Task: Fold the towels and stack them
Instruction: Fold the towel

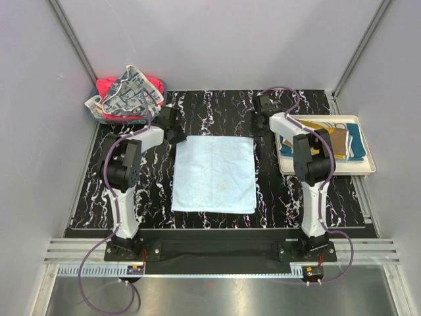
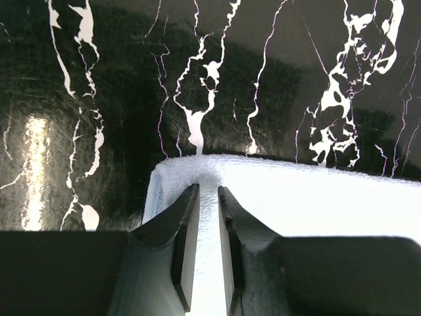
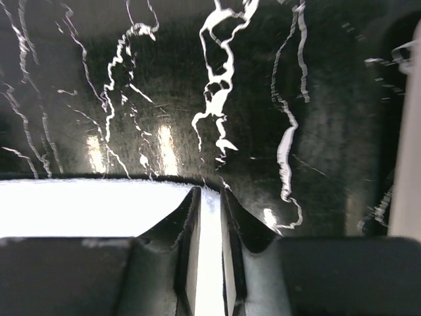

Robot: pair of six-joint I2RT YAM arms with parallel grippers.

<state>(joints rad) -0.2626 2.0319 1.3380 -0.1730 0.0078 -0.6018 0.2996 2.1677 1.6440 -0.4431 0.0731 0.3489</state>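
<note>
A light blue towel (image 1: pixel 214 174) lies spread flat in the middle of the black marbled table. My left gripper (image 1: pixel 178 136) sits at its far left corner, and my right gripper (image 1: pixel 258 133) at its far right corner. In the left wrist view the jaws of the left gripper (image 2: pixel 208 191) stand slightly apart over the towel's edge (image 2: pixel 316 197), not pinching it. The right gripper (image 3: pixel 209 192) is likewise open a little over the towel's corner (image 3: pixel 85 204). A printed white towel (image 1: pixel 131 92) and a red-pink one (image 1: pixel 108 85) lie heaped at the far left.
A cream tray (image 1: pixel 366 168) at the right holds folded towels, among them a mustard-brown one (image 1: pixel 337 140) and a teal one (image 1: pixel 356 141). Grey walls close in the table on the left, right and far sides.
</note>
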